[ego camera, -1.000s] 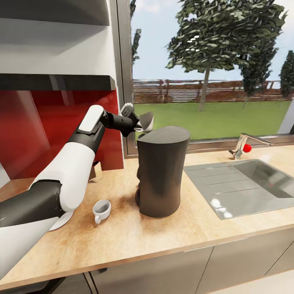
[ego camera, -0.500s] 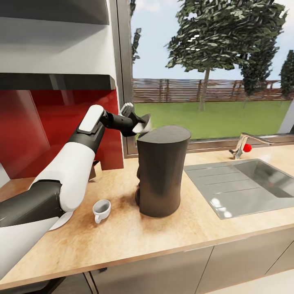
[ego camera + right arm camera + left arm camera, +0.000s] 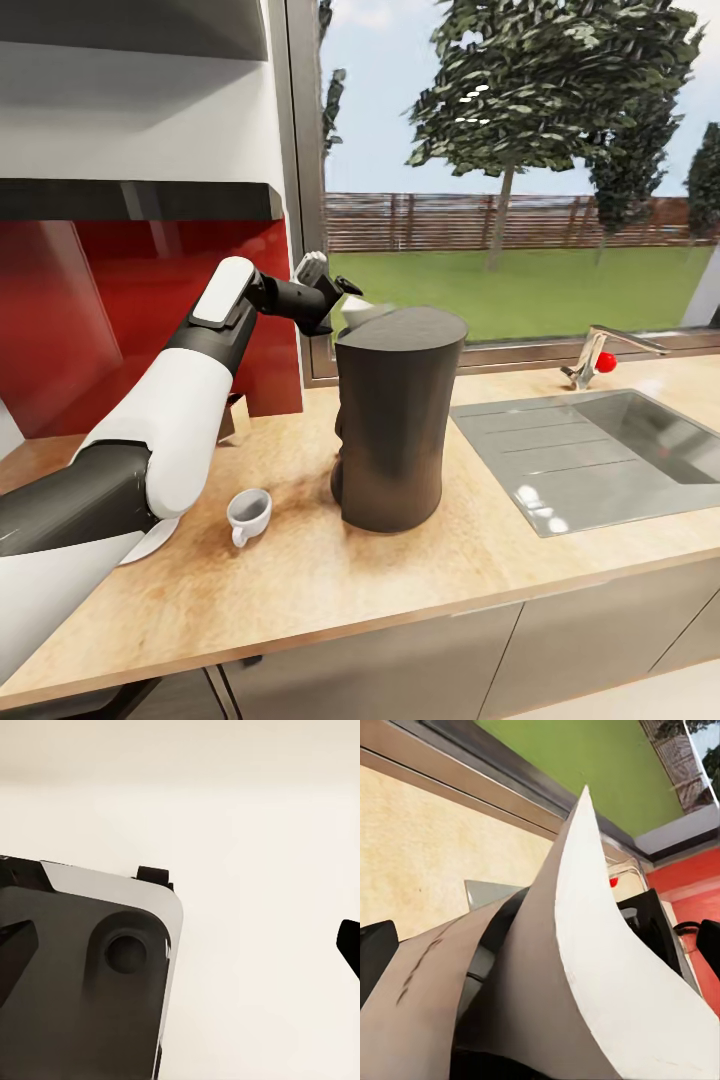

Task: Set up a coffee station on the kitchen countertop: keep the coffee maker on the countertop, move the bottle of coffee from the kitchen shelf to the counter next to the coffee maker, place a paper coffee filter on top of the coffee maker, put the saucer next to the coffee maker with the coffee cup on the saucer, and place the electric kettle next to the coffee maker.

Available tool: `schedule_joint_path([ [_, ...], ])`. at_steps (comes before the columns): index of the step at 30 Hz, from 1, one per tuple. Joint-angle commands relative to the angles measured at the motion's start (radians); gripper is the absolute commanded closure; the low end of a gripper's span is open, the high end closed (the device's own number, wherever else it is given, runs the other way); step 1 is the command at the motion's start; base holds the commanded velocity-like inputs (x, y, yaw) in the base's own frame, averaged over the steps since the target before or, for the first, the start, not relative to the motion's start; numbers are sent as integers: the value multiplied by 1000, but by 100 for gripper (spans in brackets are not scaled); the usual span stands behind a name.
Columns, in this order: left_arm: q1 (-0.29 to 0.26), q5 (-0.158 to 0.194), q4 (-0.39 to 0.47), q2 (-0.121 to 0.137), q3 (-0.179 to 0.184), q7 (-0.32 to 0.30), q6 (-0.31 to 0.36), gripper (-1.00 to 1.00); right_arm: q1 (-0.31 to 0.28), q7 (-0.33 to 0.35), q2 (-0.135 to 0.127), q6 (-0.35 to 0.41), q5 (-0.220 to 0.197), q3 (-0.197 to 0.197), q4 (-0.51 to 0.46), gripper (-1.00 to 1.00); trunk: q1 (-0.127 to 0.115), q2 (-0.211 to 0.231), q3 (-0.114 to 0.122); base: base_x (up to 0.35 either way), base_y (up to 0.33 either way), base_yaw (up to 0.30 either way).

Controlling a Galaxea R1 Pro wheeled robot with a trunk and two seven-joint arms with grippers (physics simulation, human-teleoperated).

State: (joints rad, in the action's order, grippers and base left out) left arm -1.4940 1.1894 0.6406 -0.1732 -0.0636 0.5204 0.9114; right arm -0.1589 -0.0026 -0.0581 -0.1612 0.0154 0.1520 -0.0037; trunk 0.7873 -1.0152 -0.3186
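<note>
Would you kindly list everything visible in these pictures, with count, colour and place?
coffee maker: one, dark grey, mid kitchen countertop.
paper coffee filter: one, pale, at the maker's top rear edge by the left gripper.
coffee cup: one, white, on the worktop left of the maker.
saucer: one, white, partly under the left arm.
sink: one, steel, right.
tap: one, metal, red knob, behind the sink.
left gripper: black; whether it grips the filter is unclear.
right gripper: dark fingertips, apart.
</note>
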Motion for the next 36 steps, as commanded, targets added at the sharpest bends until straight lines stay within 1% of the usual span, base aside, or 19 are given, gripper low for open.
schedule_joint_path([
  [1, -1, 9, 1, -1, -6, 10, 3, -100, -1, 0, 0, -3, 2, 5, 1, -100, 0, -1, -1, 0, 0, 0],
  [27, -1, 9, 2, -1, -5, 10, 3, -100, -1, 0, 0, -3, 2, 5, 1, -100, 0, -1, -1, 0, 0, 0],
  [36, -1, 9, 3, -1, -5, 10, 3, -100, -1, 1, 0, -4, 2, 5, 2, -100, 0, -1, 8, 0, 0, 0],
])
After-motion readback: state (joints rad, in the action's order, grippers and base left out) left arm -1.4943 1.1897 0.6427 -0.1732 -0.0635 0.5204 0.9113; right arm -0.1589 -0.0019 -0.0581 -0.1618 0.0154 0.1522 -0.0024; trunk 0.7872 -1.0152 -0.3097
